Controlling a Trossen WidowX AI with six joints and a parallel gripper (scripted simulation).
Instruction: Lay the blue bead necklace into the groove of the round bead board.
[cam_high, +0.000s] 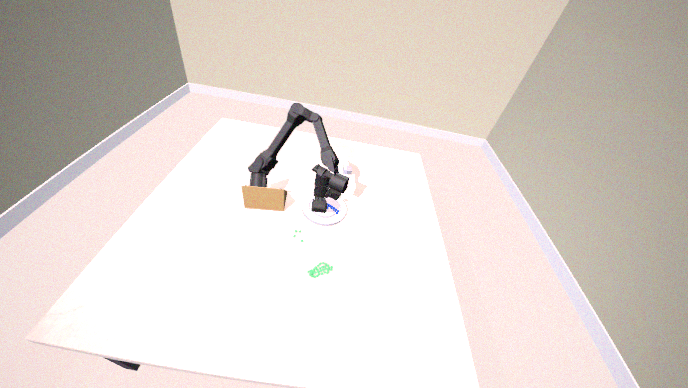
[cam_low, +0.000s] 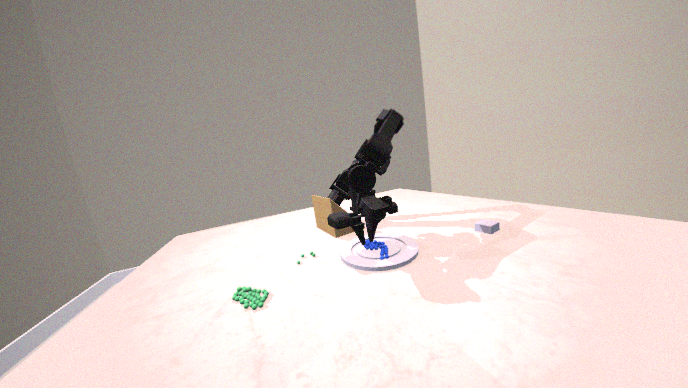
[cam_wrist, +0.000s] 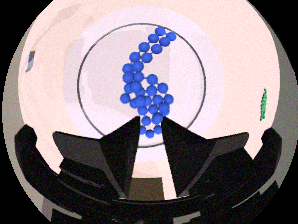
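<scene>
White tabletop (cam_high: 210, 280) bearing the round bead board (cam_low: 400, 260), with the arm's fingers lowered onto it and closing on the near end of the blue bead necklace (cam_wrist: 143, 90) (beads sit between the tips, so the grip appears to have caught them). The necklace lies bunched inside the board's circle, one strand trailing toward the far rim, not in the groove. To do this step well, pinch only a few end beads, lift slightly, then drag the strand outward along the ring. A green bead heap (cam_low: 251, 297) lies well apart
</scene>
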